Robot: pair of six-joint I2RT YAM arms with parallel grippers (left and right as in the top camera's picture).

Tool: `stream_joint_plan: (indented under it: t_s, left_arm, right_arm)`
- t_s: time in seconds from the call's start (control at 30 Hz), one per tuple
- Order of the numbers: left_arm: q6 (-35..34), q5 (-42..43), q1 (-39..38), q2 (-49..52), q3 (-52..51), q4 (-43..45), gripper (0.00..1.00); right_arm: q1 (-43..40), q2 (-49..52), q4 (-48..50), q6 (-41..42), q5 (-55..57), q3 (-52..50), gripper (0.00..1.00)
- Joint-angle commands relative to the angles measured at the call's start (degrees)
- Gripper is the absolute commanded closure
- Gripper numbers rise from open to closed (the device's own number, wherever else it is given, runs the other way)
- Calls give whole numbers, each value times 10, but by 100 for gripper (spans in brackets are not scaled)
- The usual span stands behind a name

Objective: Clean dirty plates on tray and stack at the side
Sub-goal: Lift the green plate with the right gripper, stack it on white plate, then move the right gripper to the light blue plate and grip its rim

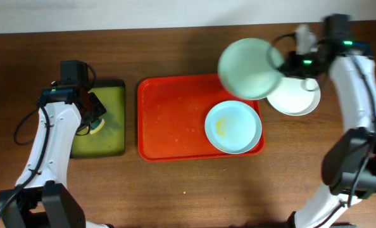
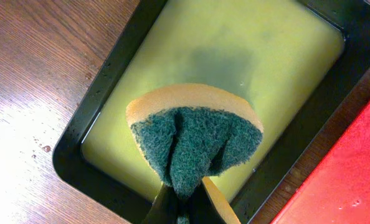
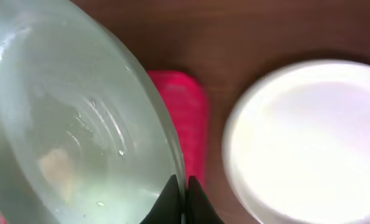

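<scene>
My right gripper [image 1: 283,62] is shut on the rim of the pale mint green plate [image 1: 250,68] and holds it in the air over the red tray's [image 1: 172,120] far right corner. It fills the left of the right wrist view [image 3: 66,124], pinched by the fingers [image 3: 182,186]. The white plate [image 1: 294,96] lies on the table right of the tray [image 3: 309,137]. The pale blue plate [image 1: 233,126] with a yellow smear lies in the tray's right part. My left gripper [image 2: 185,202] is shut on a green and yellow sponge [image 2: 194,137] over the black tray [image 2: 104,74].
The small black tray with yellow-green inside [image 1: 112,120] sits left of the red tray. Water drops speckle the red tray's floor. Bare wooden table lies in front of both trays and at the far left.
</scene>
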Motion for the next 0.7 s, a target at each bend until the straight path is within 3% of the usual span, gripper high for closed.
stream_joint_plan:
  t_s: [0.0, 0.17, 0.33, 0.4, 0.67]
  left_arm:
    - [-3, 4, 1, -11, -2, 2, 100]
    - [-3, 4, 1, -11, -2, 2, 100]
    - [-3, 4, 1, -11, -2, 2, 100]
    - [-3, 4, 1, -11, -2, 2, 100]
    - [-3, 4, 1, -11, -2, 3, 100]
  right_arm:
    - [-69, -5, -8, 8, -11, -10, 96]
    - [-116, -5, 28, 8, 131, -58, 96]
    - [-117, -5, 117, 12, 139, -131, 96]
    - [-117, -5, 142, 71, 175, -147, 96]
    - [-124, -5, 169, 93, 201, -164, 95]
